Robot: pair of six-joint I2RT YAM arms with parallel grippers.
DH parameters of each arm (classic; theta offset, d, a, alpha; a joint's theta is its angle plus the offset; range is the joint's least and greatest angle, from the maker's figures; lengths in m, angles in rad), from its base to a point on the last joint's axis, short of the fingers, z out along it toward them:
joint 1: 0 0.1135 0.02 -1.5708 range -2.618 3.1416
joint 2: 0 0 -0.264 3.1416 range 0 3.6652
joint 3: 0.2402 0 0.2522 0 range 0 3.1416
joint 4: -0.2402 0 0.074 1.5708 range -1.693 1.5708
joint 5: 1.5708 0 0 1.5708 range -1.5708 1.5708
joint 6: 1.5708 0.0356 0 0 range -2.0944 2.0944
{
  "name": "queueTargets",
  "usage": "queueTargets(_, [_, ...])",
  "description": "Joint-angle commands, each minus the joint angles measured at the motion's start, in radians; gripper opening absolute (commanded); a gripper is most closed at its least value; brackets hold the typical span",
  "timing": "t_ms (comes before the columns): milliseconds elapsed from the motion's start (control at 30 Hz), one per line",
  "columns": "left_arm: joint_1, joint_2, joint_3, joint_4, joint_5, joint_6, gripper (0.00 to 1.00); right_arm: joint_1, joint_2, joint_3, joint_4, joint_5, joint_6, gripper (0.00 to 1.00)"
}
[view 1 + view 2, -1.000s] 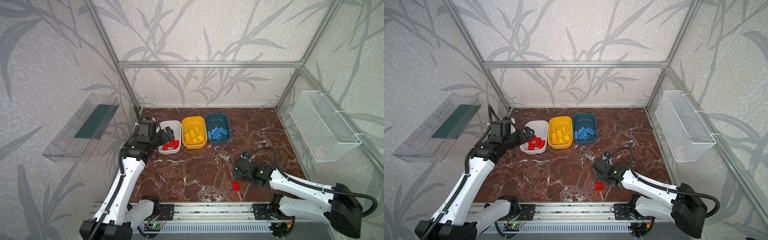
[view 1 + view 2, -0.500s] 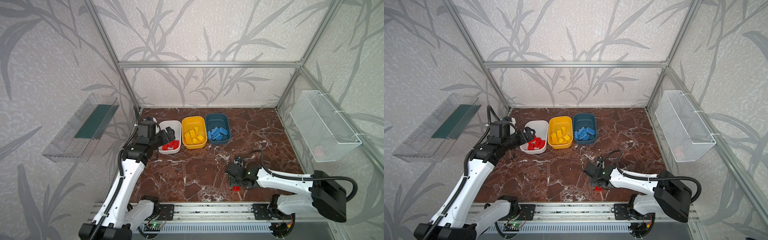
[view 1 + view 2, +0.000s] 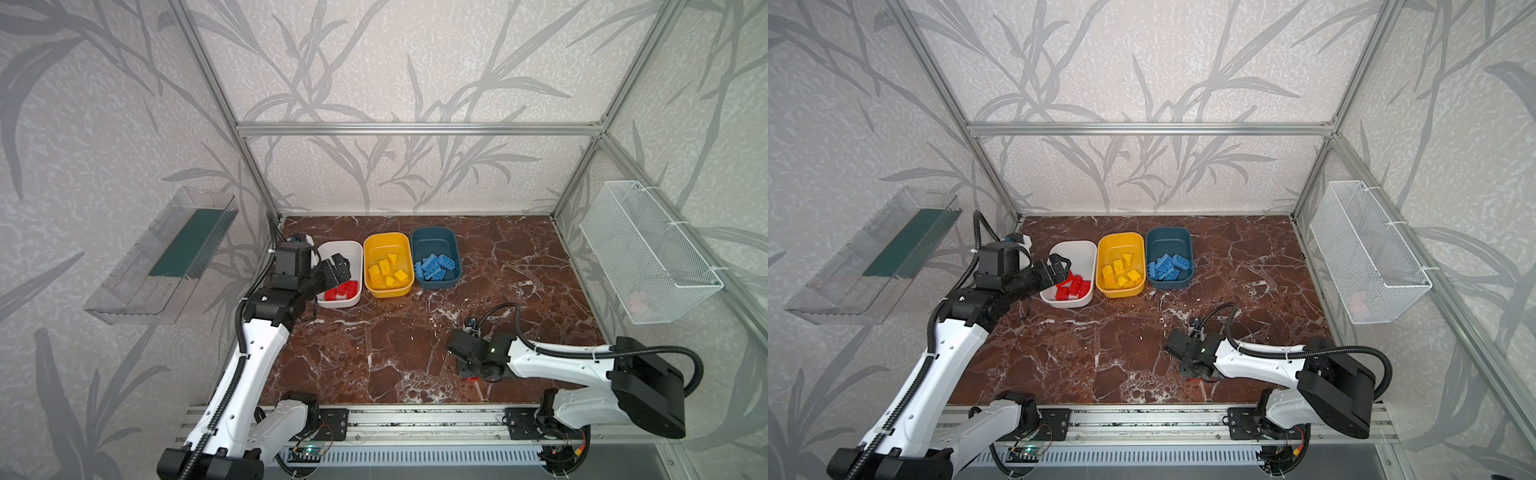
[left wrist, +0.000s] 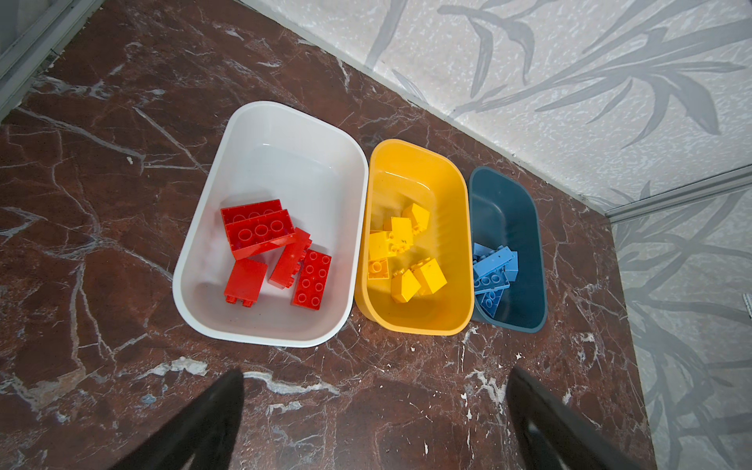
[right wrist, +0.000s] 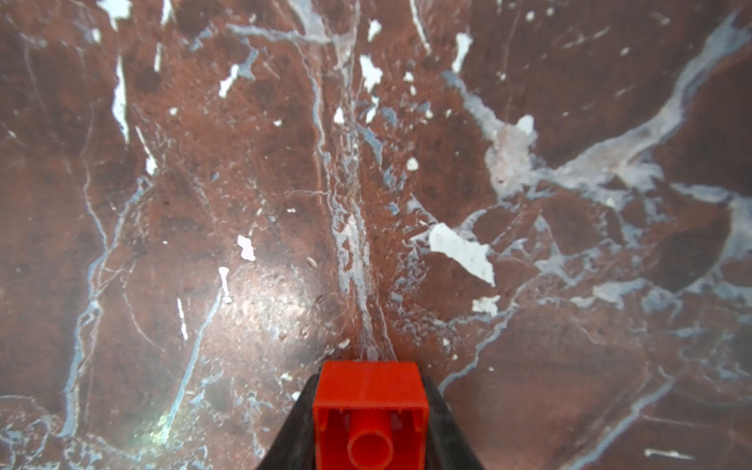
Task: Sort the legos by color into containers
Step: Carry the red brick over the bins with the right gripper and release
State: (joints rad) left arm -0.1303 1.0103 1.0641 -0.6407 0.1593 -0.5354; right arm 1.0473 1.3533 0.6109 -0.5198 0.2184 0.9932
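Right fingers (image 5: 299,431), right wrist view: clamped on one red brick (image 5: 368,390), hollow underside showing, table (image 5: 285,162) beyond.
Left fingers (image 4: 195,427), left wrist view: wide apart, empty, before white tub (image 4: 285,134) with red bricks (image 4: 260,232), yellow tub (image 4: 411,158) with yellow bricks (image 4: 427,276), blue tub (image 4: 525,228) with blue bricks (image 4: 492,264).
Both top views: the three tubs in a row, rear left.

The marble tabletop (image 3: 374,353) is carrying a white tub (image 3: 343,253), yellow tub (image 3: 386,247) and teal tub (image 3: 434,241), sitting side by side.
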Motion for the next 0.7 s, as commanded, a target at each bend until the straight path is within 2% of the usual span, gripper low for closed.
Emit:
queueTargets(0, [-0.005, -0.007, -0.007, 0.013, 0.009, 0.001, 0.99, 0.004, 0.003, 0.027, 0.005, 0.009, -0.031, 0.20])
queueTargets(133, [-0.005, -0.030, -0.008, 0.017, 0.002, 0.006, 0.99, 0.003, -0.002, 0.104, 0.028, 0.030, -0.111, 0.20])
queueTargets(233, [-0.005, -0.064, -0.007, 0.020, -0.034, 0.002, 0.99, -0.015, 0.005, 0.168, 0.094, -0.014, -0.207, 0.20])
queueTargets(433, [-0.005, -0.126, 0.063, -0.019, -0.108, 0.017, 0.99, -0.130, 0.118, 0.373, 0.246, -0.241, -0.429, 0.20])
queueTargets(667, [-0.005, -0.218, 0.092, -0.021, -0.163, 0.018, 0.99, -0.168, 0.427, 0.801, 0.265, -0.456, -0.587, 0.20])
